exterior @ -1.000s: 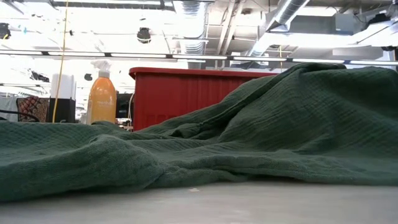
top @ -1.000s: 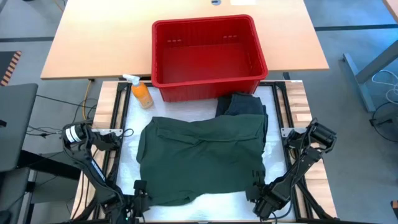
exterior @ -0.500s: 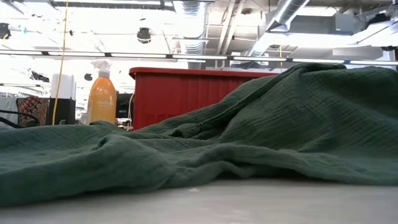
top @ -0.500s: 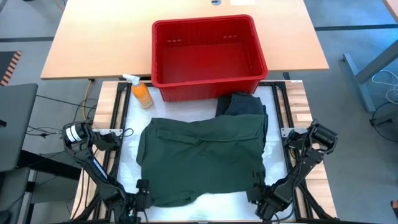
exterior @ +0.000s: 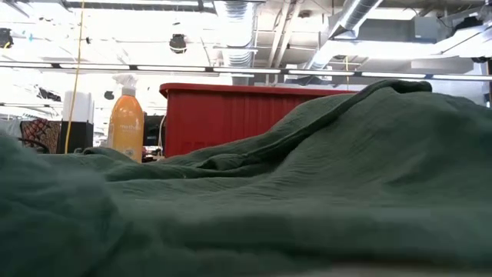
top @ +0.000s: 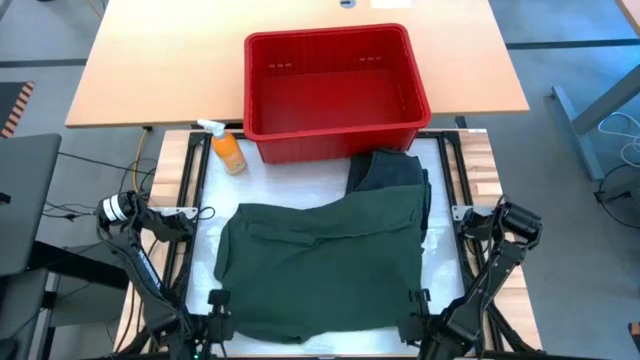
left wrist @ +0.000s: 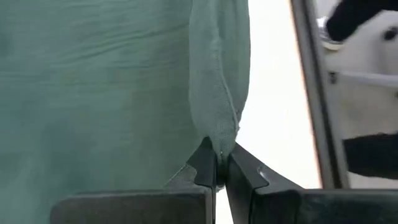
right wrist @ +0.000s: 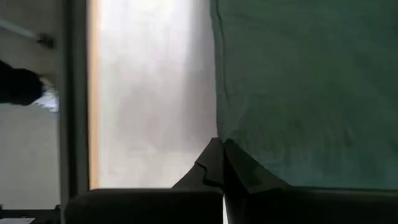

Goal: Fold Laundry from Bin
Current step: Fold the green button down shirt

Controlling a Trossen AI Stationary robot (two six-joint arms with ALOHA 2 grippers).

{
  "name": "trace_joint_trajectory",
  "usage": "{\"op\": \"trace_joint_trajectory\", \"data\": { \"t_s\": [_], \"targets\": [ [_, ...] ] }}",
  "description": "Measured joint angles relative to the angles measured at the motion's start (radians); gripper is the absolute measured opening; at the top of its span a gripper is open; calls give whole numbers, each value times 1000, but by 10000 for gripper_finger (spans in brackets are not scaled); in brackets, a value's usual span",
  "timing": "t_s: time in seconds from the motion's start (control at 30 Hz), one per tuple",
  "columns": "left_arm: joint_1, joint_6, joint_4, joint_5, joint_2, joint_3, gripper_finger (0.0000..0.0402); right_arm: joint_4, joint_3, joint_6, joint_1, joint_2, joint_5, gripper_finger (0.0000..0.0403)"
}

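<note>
Blocking the bin (exterior: 223,115), green garment (exterior: 323,192), spray bottle (exterior: 127,115) beside

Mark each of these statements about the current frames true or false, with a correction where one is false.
1. The red ribbed plastic bin holds a heap of clothes. False: nothing shows inside it.
2. The left gripper is shut on an edge of the dark green cloth garment. True.
3. The right gripper hangs open above the bin. False: it is shut on the green garment's near edge.
4. The small orange spray bottle stands upright beside the bin. True.
5. A darker garment lies partly under the green one. True.
</note>
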Motion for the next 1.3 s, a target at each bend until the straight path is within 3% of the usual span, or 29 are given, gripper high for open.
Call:
{"op": "trace_joint_trajectory", "data": {
  "t_s": [0.47,0.9,1.07,1.3],
  "targets": [
    [-1,-243,-511,-190,-79,126,0,-690,385,174,-92,-4,125,13],
    [70,-439,-998,-230,-164,149,0,-683,380,-136,-395,-74,227,13],
    [121,-398,-1000,-251,-166,148,0,-684,380,-212,-469,-140,206,13],
    [226,-314,-1001,-343,-168,147,0,-682,358,-348,-474,-270,141,13]
  ]
}}
